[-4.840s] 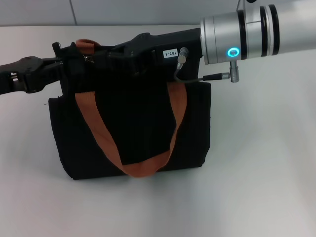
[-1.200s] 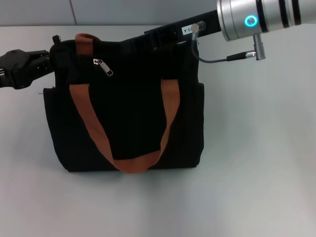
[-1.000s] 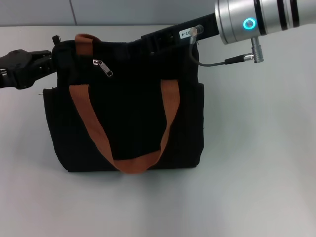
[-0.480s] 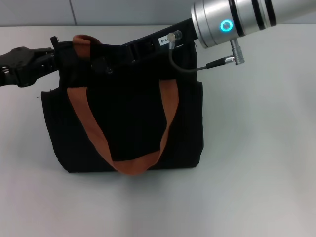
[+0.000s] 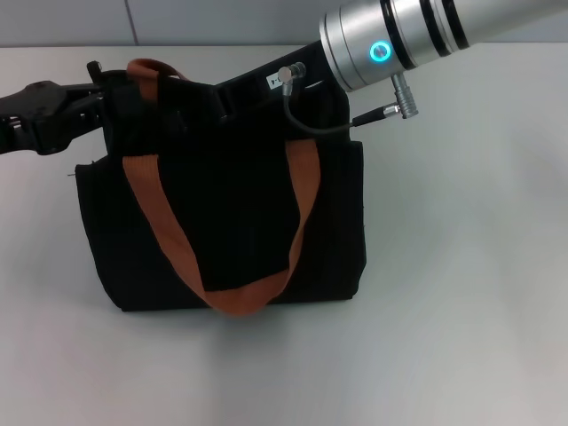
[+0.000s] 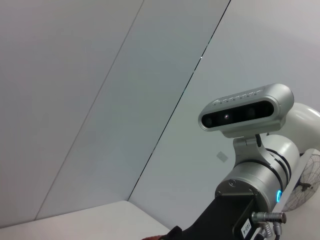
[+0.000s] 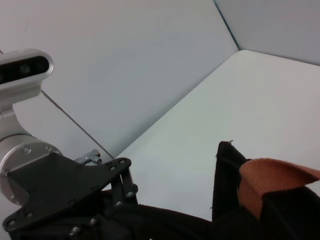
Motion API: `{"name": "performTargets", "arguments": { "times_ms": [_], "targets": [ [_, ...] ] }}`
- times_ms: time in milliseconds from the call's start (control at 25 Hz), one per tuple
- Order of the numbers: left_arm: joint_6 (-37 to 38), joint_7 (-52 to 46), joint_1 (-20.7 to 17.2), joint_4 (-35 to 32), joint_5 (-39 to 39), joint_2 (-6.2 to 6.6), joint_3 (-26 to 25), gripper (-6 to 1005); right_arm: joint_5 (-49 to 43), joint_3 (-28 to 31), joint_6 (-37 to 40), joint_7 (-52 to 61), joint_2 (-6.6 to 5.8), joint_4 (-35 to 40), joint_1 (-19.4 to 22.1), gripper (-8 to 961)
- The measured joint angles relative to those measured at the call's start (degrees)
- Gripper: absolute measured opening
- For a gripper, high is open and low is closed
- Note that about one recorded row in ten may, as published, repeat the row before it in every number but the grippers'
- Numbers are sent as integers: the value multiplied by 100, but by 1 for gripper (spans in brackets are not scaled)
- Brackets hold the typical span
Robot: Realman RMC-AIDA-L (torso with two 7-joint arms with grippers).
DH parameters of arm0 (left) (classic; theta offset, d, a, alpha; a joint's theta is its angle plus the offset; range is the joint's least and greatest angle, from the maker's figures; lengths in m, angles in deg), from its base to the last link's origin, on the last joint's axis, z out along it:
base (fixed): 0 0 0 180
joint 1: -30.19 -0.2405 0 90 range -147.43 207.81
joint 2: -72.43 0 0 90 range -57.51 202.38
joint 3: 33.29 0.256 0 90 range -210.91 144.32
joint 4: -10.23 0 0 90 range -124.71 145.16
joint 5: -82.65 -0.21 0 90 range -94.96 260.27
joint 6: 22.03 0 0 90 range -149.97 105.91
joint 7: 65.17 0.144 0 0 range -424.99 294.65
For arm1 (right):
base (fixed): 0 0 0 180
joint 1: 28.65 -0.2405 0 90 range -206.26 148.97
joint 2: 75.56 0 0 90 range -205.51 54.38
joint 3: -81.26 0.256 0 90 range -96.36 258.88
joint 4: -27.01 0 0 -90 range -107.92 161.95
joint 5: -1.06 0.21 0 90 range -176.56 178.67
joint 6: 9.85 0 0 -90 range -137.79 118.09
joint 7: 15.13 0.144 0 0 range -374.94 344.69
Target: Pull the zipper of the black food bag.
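The black food bag (image 5: 231, 222) stands upright on the table, its front orange-brown strap (image 5: 169, 231) hanging down the front panel. My left gripper (image 5: 99, 82) is shut on the bag's top left corner, by the rear strap (image 5: 146, 69). My right gripper (image 5: 191, 102) reaches in from the upper right and lies over the bag's top. The zipper pull is hidden under it. The right wrist view shows the left gripper (image 7: 120, 192) at the bag's top edge (image 7: 230, 170) beside a strap (image 7: 275, 175).
The white table (image 5: 461, 266) extends around the bag, with a grey wall (image 5: 222, 18) behind it. The right arm's silver wrist (image 5: 390, 40) with its cable (image 5: 311, 124) hangs over the bag's top right. The left wrist view shows that wrist and its camera (image 6: 245, 110).
My right gripper has moved left along the bag's top and now covers the silver zipper pull that showed a second ago. The left gripper has stayed on the corner.
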State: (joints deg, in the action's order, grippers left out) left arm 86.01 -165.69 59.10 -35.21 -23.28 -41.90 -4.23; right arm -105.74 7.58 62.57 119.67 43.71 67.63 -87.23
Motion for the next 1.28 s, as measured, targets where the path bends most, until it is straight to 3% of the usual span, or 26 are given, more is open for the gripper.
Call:
{"name": "performTargets", "arguments": {
  "times_ms": [80,520,1280],
  "targets": [
    [11,-1,1,0,0,-1,2,22,-7,-6,-2,-8,0,0,-1,349],
    [42,4,1,0,3,-2,4,22,-15,2,48,-39,-6,171,135,110],
    [34,7,-26,0,12,-2,2,23,2,159,203,-37,-28,615,308,100]
  ]
}}
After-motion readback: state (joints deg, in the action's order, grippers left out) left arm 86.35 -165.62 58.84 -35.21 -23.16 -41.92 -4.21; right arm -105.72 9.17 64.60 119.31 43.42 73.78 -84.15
